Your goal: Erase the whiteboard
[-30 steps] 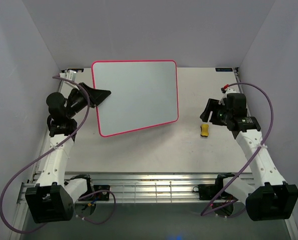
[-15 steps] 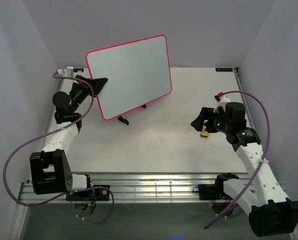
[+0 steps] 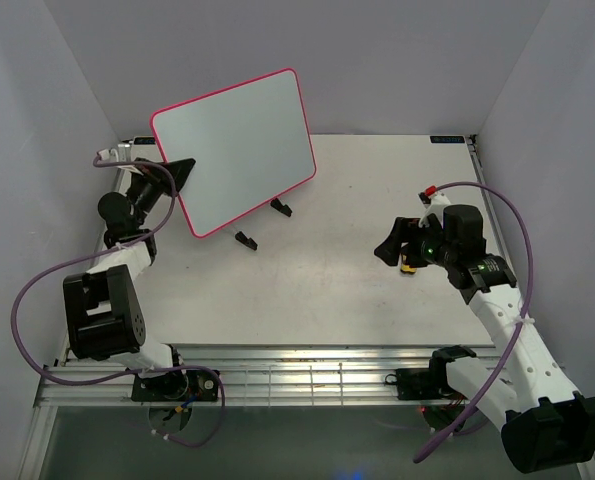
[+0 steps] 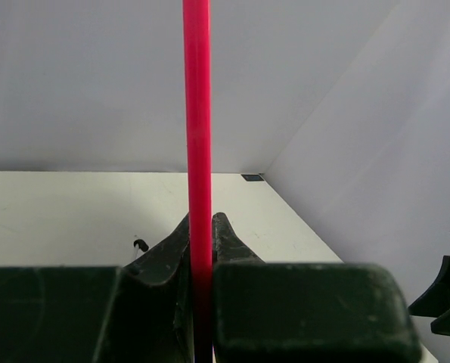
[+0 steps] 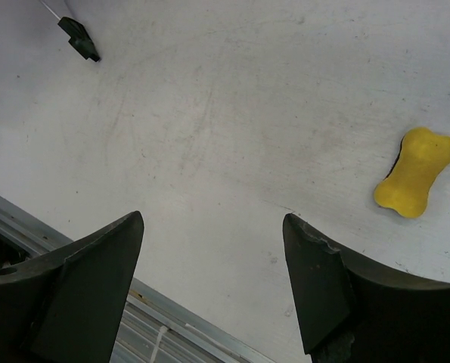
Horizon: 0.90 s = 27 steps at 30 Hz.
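The whiteboard [image 3: 232, 150] stands tilted in the upper left of the overhead frame, and its visible face carries no writing. The left claw [image 3: 180, 170] is clamped on its pink rim at the left edge. The right claw [image 5: 212, 219], jaws apart and empty, hangs right of centre over the tabletop [image 3: 357, 190], near the yellow eraser [image 5: 416, 172]. Judged step: board held, eraser not yet picked up. The next move calls for the right claw to centre over the eraser and close

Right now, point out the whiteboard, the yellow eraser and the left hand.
whiteboard [image 3: 232, 150], top view, white face centre.
yellow eraser [image 5: 416, 172], right wrist view, its middle.
left hand [image 3: 183, 167], top view, between fingertips at rim.
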Available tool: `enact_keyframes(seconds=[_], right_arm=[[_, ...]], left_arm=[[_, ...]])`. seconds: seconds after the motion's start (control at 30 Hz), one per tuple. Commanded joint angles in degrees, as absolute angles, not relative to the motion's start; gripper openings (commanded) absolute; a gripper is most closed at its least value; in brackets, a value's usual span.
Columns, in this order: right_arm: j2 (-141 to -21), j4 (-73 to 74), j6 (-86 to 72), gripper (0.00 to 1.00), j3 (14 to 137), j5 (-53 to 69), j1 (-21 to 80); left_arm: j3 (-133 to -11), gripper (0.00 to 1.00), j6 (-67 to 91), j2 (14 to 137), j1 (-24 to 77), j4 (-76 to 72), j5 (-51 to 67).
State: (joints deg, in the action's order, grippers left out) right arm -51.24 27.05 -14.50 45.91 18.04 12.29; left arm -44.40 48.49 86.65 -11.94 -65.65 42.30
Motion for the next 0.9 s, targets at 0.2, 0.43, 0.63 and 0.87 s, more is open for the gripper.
enact_keyframes(seconds=[0.2, 0.43, 0.63, 0.87], right_arm=[[-52.21, 25.75, -12.75, 0.8, 45.53, 20.22, 13.88], [-52.29, 25.93, -12.31, 0.8, 45.44, 19.95, 14.68], [-52.73, 26.1, -11.95, 0.8, 45.53, 20.13, 15.56], [-53.44, 26.37, -11.6, 0.8, 45.97, 20.04, 16.52]], left_arm=[[-42.72, 0.0, 52.21, 85.78, -12.83, -81.65, 38.94], [-43.07, 0.0, 52.91, 87.45, -14.24, -81.48, 38.94], [-43.16, 0.0, 52.65, 88.33, -15.21, -81.3, 39.29], [-41.66, 0.0, 54.14, 91.23, -15.29, -84.54, 39.91]])
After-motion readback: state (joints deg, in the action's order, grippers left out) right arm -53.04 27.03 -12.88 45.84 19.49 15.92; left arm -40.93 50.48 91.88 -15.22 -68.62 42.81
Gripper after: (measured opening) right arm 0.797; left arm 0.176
